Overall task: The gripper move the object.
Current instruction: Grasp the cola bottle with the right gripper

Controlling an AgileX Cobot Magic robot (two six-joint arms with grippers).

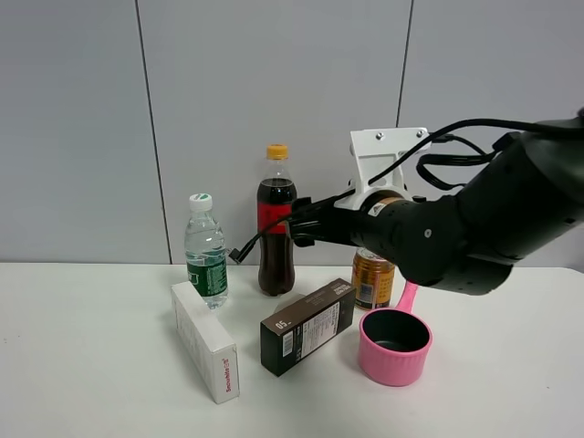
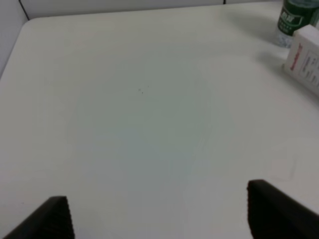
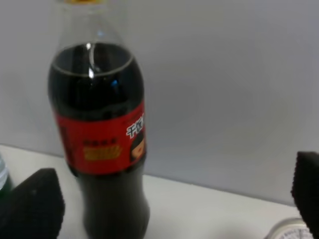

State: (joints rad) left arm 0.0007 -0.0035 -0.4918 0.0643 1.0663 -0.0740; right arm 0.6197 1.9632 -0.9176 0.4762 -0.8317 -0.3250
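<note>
The tall cola bottle [image 1: 276, 228] with a red label and orange cap stands upright at the back of the white table [image 1: 91, 365]. My right gripper [image 1: 297, 224] reaches in from the right at label height and is open and empty. In the right wrist view the bottle [image 3: 102, 144] stands just ahead of the gripper [image 3: 172, 199], nearer one finger [image 3: 35, 201] than the other. I cannot tell whether a finger touches it. My left gripper [image 2: 159, 211] is open and empty over bare table, and does not show in the exterior high view.
A green-labelled water bottle [image 1: 206, 251] stands left of the cola, with a white box [image 1: 205, 339] lying in front. A dark brown box [image 1: 308, 326], a gold can [image 1: 372, 278] and a pink handled cup [image 1: 394, 345] lie under my right arm.
</note>
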